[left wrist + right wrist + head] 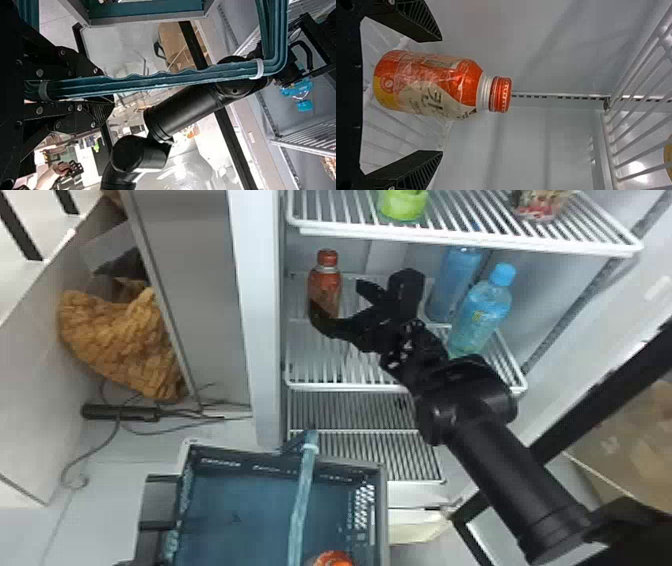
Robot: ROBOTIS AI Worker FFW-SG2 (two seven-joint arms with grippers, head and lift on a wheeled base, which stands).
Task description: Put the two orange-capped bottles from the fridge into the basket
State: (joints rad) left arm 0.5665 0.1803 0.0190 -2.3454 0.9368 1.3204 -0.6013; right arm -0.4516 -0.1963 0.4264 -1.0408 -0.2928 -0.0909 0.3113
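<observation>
In the head view my right gripper [336, 296] reaches onto the middle fridge shelf, open, with one finger crossing the lower part of an orange-capped bottle [326, 287]. The right wrist view has this bottle [431, 85] upright between the spread fingers of my right gripper [441, 95], with gaps on both sides. A second orange-capped bottle [334, 559] is partly visible at the basket's bottom edge in the head view. The basket [382, 510] stands below, in front of the fridge. My left gripper [105, 92] is shut on the basket's teal handle [166, 79].
Two blue bottles [480, 312] stand right of my right gripper, close to its wrist. Above hangs a wire shelf [465, 237] holding a green container [404, 205] and a patterned cup [540, 204]. The fridge's left wall [257, 315] is beside the orange-capped bottle.
</observation>
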